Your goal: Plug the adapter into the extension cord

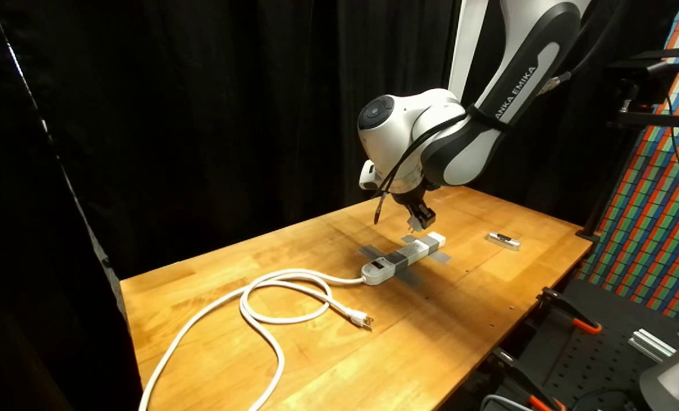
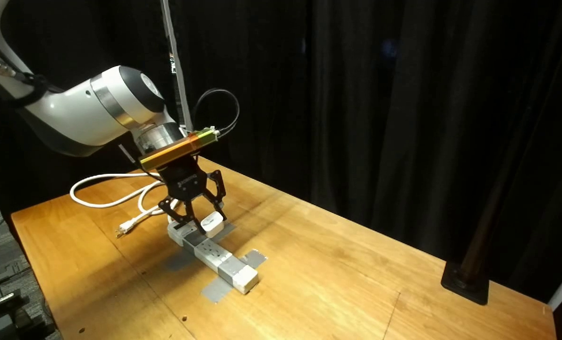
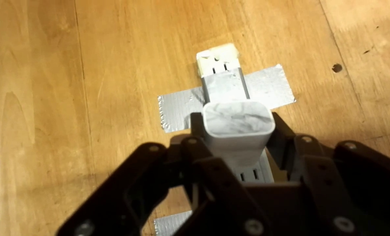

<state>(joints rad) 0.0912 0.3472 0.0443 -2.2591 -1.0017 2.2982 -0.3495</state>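
Wooden table (image 1: pixel 425 354): tape (image 3: pixel 270 87) across extension cord (image 2: pixel 212 253); silver bar (image 1: pixel 504 242) apart; pincer (image 3: pixel 239 125) clasping adapter (image 2: pixel 213 226).

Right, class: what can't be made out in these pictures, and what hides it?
Part of the extension cord: hidden by the adapter, wrist view.
More of it: covered by grey tape, wrist view.
Small silver-and-dark object in an exterior view: too small to identify.
Upper end of the arm: cut off by picture edges, both exterior views.
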